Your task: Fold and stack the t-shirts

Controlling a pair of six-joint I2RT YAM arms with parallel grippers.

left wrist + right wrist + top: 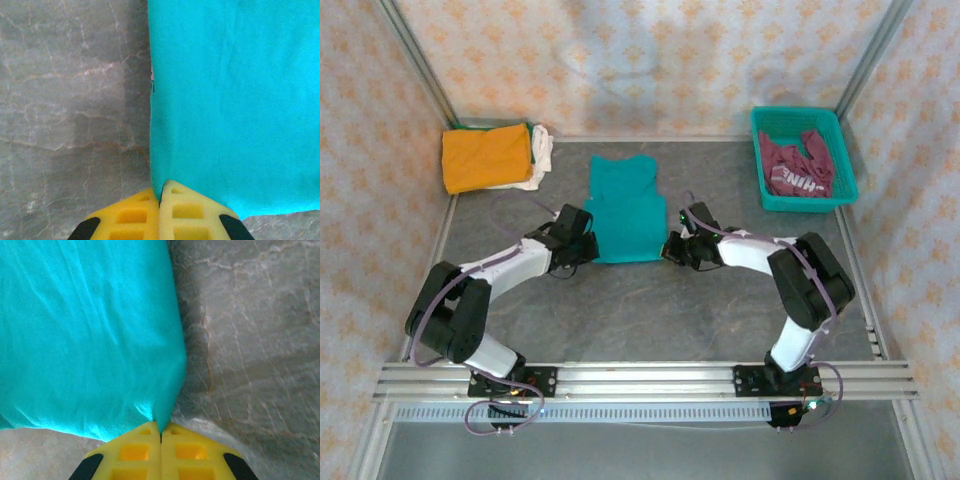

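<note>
- We see L gripper (160,199) pinched shut on near-left corner of teal t-shirt (625,212).
- R gripper (160,429) clamped on its near-right corner.
- Shirt flat on table (650,310).

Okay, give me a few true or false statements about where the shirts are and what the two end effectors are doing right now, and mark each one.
1. The left end effector and the right end effector are both shut on the near corners of the teal shirt. True.
2. The maroon shirt lies spread flat on the table. False: it sits crumpled inside the basket at the back right.
3. The orange shirt lies folded on top of the white shirt at the back left. True.
4. The teal shirt is in the basket. False: it lies on the table between the two arms.
</note>
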